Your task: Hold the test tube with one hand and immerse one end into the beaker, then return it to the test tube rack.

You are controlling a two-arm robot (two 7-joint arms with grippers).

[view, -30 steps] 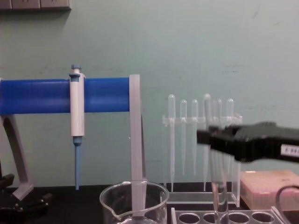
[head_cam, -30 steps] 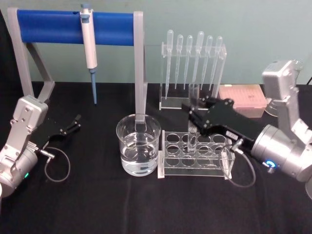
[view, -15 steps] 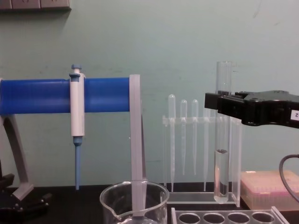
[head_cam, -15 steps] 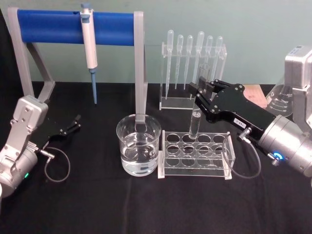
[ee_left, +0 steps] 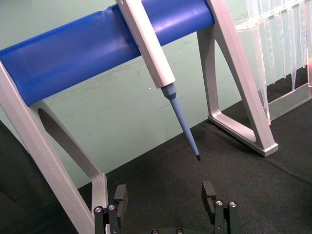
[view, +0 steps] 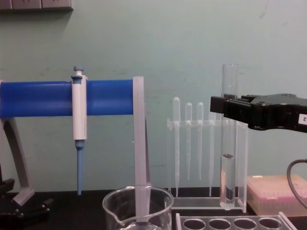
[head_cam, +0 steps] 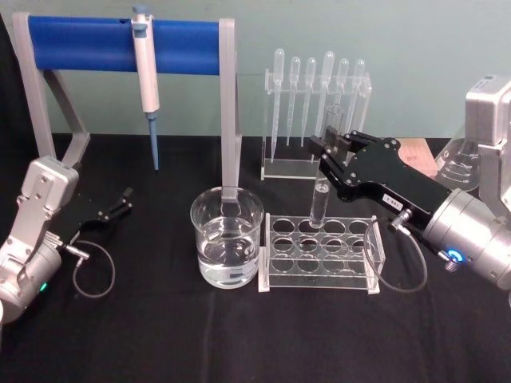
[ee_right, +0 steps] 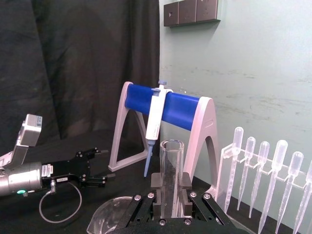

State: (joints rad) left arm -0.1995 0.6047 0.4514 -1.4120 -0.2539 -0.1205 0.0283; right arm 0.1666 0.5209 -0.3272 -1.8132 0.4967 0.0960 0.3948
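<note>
Just above the rack [head_cam: 319, 279], test tube [head_cam: 320, 203] held upright, pinched by the right gripper [head_cam: 326, 158], beaker [head_cam: 227, 239] set beside the rack, left gripper [head_cam: 126, 201] parked low at the far left, jaws spread.

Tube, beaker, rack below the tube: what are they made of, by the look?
Test tube: looks like clear glass, glossy; the background shows through its thin wall and its bottom is smoothly rounded. Beaker: likely glass too, with a transparent wall and bright highlights on the rim. Rack: probably clear acrylic, flat see-through sheets with bright, sharp edges.
</note>
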